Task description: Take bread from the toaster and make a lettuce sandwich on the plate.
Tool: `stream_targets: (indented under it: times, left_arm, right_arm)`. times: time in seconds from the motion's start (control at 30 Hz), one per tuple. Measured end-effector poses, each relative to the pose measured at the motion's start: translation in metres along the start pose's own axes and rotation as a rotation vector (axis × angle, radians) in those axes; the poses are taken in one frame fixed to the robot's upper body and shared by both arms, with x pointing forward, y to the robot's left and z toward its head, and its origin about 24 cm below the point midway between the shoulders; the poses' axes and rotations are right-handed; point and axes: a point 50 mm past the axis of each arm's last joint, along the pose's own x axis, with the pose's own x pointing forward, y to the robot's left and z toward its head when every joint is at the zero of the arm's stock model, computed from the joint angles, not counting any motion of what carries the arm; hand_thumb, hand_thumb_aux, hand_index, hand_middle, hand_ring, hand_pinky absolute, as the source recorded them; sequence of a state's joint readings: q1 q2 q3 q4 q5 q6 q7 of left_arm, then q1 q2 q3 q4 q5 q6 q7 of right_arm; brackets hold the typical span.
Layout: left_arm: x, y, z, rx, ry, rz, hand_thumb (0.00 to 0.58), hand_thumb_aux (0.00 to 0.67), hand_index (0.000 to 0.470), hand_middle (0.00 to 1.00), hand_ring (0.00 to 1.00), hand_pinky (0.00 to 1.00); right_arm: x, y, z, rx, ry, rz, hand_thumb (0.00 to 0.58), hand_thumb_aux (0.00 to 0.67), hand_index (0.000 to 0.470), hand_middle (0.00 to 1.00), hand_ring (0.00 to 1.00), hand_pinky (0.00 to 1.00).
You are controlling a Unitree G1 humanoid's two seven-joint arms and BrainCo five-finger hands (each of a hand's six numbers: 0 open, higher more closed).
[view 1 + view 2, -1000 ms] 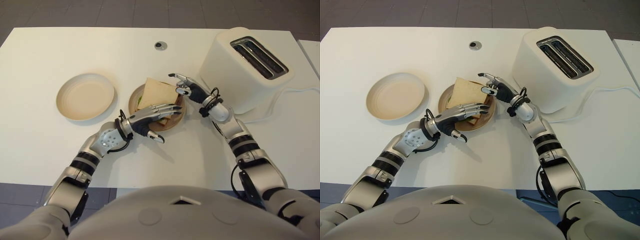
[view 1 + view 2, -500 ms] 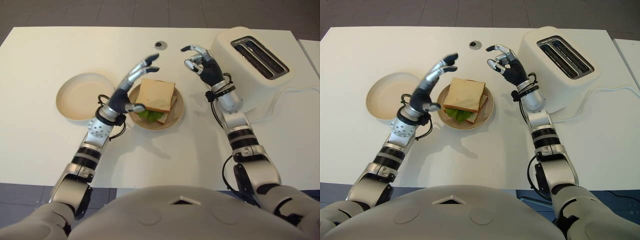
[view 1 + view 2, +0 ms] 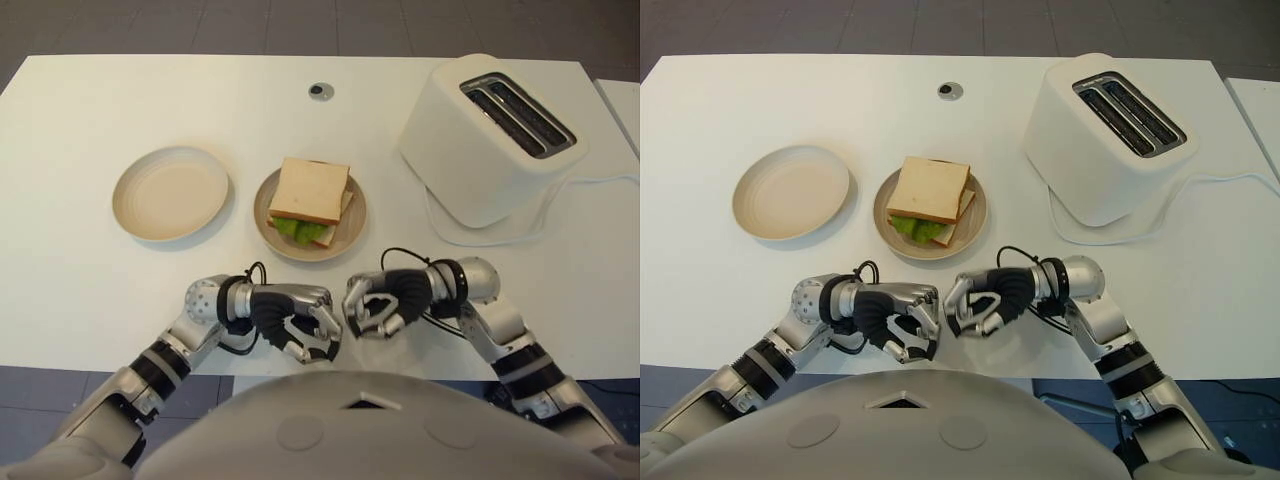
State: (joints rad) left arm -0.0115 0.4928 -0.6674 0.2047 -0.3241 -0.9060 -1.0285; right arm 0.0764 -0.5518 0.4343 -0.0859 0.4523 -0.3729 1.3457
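We see the sandwich (image 3: 311,190) (lettuce (image 3: 297,228) peeking out at its near side) on the plate (image 3: 352,232) in the middle of the bench (image 3: 120,100), with the toaster (image 3: 470,140) at its 2 o'clock and a second plate (image 3: 170,192) at 9 o'clock. At 6 o'clock, the left robot hand (image 3: 290,318) and the right robot hand (image 3: 378,302) face each other, both curled closed and holding nothing.

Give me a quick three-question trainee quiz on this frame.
1. True or false: the left hand grips the sandwich.
2. Relative to the two bread slices, the lettuce lies: A) under both, B) between them, C) atop both.
3. Which appliance stands to the sandwich's right?
Key: 1 false; 2 B; 3 the toaster.
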Motion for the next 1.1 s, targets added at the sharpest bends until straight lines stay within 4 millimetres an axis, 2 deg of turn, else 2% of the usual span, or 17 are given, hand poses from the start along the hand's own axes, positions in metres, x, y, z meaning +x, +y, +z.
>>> stream_targets:
  times: [0.17, 0.23, 0.27, 0.4, 0.43, 0.47, 0.5, 0.63, 0.67, 0.7, 0.77, 0.8, 0.83, 0.87, 0.9, 0.93, 1.1]
  left_arm:
    - [-0.014, 0.028, -0.030, 0.127, 0.310, 0.112, 0.580, 0.670, 0.470, 1.00, 1.00, 1.00]
    - [-0.024, 0.047, -0.035, 0.226, 0.426, 0.205, 0.580, 0.670, 0.470, 1.00, 1.00, 1.00]
    - [-0.028, 0.054, -0.038, 0.269, 0.477, 0.240, 0.545, 0.504, 0.354, 1.00, 1.00, 1.00]
    - [-0.042, 0.079, -0.048, 0.388, 0.640, 0.354, 0.447, 0.349, 0.245, 1.00, 1.00, 1.00]
    - [-0.049, 0.087, -0.050, 0.428, 0.695, 0.393, 0.405, 0.302, 0.212, 1.00, 1.00, 1.00]
    - [-0.053, 0.093, -0.052, 0.461, 0.726, 0.427, 0.285, 0.192, 0.135, 1.00, 1.00, 1.00]
    - [-0.056, 0.097, -0.053, 0.504, 0.747, 0.471, 0.023, 0.013, 0.009, 1.00, 1.00, 1.00]
    - [-0.056, 0.101, -0.049, 0.586, 0.671, 0.624, 0.000, 0.000, 0.000, 1.00, 1.00, 1.00]
    - [-0.054, 0.102, -0.041, 0.589, 0.590, 0.680, 0.000, 0.000, 0.000, 0.94, 0.94, 0.94]
    - [-0.049, 0.106, -0.030, 0.601, 0.482, 0.743, 0.000, 0.000, 0.000, 0.51, 0.51, 0.51]
    - [-0.041, 0.112, -0.005, 0.614, 0.276, 0.832, 0.000, 0.000, 0.000, 0.00, 0.00, 0.00]
    - [-0.038, 0.113, 0.008, 0.614, 0.174, 0.869, 0.000, 0.000, 0.000, 0.00, 0.00, 0.00]
    - [-0.036, 0.114, 0.023, 0.596, 0.050, 0.908, 0.000, 0.000, 0.000, 0.00, 0.00, 0.00]
    - [-0.035, 0.113, 0.035, 0.568, -0.039, 0.928, 0.000, 0.000, 0.000, 0.00, 0.00, 0.00]
    - [-0.035, 0.109, 0.047, 0.530, -0.130, 0.934, 0.000, 0.000, 0.000, 0.00, 0.00, 0.00]
    - [-0.037, 0.108, 0.053, 0.507, -0.180, 0.942, 0.000, 0.000, 0.000, 0.00, 0.00, 0.00]
    - [-0.054, 0.124, 0.059, 0.443, -0.284, 1.200, 0.000, 0.000, 0.000, 0.00, 0.00, 0.00]
  right_arm:
    - [-0.001, 0.004, -0.025, -0.061, 0.252, 0.030, 0.580, 0.670, 0.470, 1.00, 1.00, 1.00]
    - [0.006, -0.020, -0.027, -0.218, 0.346, -0.075, 0.580, 0.670, 0.470, 1.00, 1.00, 1.00]
    - [0.008, -0.035, -0.029, -0.286, 0.384, -0.142, 0.580, 0.670, 0.470, 1.00, 1.00, 1.00]
    - [0.010, -0.072, -0.038, -0.458, 0.485, -0.375, 0.580, 0.670, 0.470, 1.00, 1.00, 1.00]
    - [0.010, -0.082, -0.040, -0.499, 0.513, -0.436, 0.580, 0.670, 0.470, 1.00, 1.00, 1.00]
    - [0.009, -0.089, -0.041, -0.528, 0.531, -0.475, 0.580, 0.670, 0.470, 1.00, 1.00, 1.00]
    - [0.007, -0.095, -0.042, -0.553, 0.539, -0.529, 0.580, 0.670, 0.470, 1.00, 1.00, 1.00]
    - [0.003, -0.103, -0.040, -0.626, 0.527, -0.641, 0.580, 0.670, 0.470, 1.00, 1.00, 1.00]
    - [0.002, -0.104, -0.039, -0.630, 0.516, -0.675, 0.580, 0.670, 0.470, 1.00, 1.00, 1.00]
    - [-0.001, -0.106, -0.036, -0.651, 0.498, -0.709, 0.580, 0.670, 0.470, 1.00, 1.00, 1.00]
    - [-0.002, -0.109, -0.026, -0.701, 0.449, -0.751, 0.580, 0.670, 0.470, 1.00, 1.00, 1.00]
    - [-0.002, -0.109, -0.018, -0.723, 0.408, -0.774, 0.575, 0.607, 0.426, 1.00, 1.00, 1.00]
    - [-0.003, -0.111, -0.005, -0.742, 0.330, -0.829, 0.216, 0.139, 0.098, 1.00, 1.00, 1.00]
    - [-0.006, -0.113, 0.008, -0.738, 0.246, -0.894, 0.000, 0.000, 0.000, 0.90, 0.90, 0.90]
    - [-0.012, -0.116, 0.025, -0.733, 0.138, -0.980, 0.000, 0.000, 0.000, 0.56, 0.56, 0.56]
    - [-0.019, -0.117, 0.037, -0.735, 0.067, -1.042, 0.000, 0.000, 0.000, 0.06, 0.06, 0.06]
    - [-0.049, -0.118, 0.079, -0.693, -0.304, -1.371, 0.000, 0.000, 0.000, 0.00, 0.00, 0.00]
